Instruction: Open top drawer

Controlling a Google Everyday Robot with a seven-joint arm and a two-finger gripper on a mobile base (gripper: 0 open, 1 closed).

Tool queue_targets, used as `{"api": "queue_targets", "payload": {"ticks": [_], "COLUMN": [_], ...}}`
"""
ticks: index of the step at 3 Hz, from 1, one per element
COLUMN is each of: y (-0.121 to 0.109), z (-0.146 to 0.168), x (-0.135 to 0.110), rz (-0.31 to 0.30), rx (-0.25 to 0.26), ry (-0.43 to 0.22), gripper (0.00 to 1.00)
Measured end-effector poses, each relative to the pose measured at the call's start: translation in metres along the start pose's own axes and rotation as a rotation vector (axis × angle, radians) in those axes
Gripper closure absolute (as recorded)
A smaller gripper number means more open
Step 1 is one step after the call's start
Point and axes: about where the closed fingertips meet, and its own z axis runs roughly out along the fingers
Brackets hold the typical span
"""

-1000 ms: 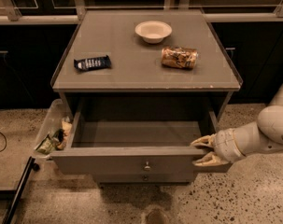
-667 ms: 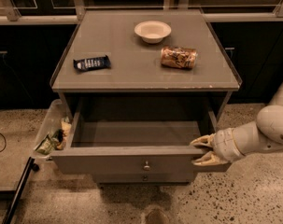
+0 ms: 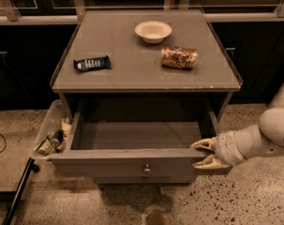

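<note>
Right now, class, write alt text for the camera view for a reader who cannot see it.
The grey top drawer stands pulled open and looks empty, with the robot's gripper at the right end of its front panel. On the cabinet top above sit a white bowl, a brown can and a dark snack bar.

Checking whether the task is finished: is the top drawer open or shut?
Open. The top drawer juts well out, its inside floor showing; the gripper is at its front right corner.

Cabinet top (image 3: 132, 71): bowl (image 3: 153, 31), can (image 3: 179, 57), wrapper (image 3: 92, 63); gripper (image 3: 202, 153) below its front edge.
</note>
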Motion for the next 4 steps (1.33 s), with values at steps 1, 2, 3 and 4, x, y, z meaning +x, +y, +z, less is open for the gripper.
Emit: {"api": "queue_targets", "payload": {"ticks": [1, 2, 3, 4], "y": [-0.002, 0.004, 0.01, 0.017], "z": [0.002, 0.002, 0.001, -0.001], "x": [-0.001, -0.001, -0.001, -0.002], "rz": [-0.007, -0.008, -0.002, 0.005], "rx": [-0.007, -0.018, -0.027, -0.035], "ry": [-0.001, -0.012, -0.027, -0.04], "gripper": [0.58, 0.62, 0.85, 1.0]}}
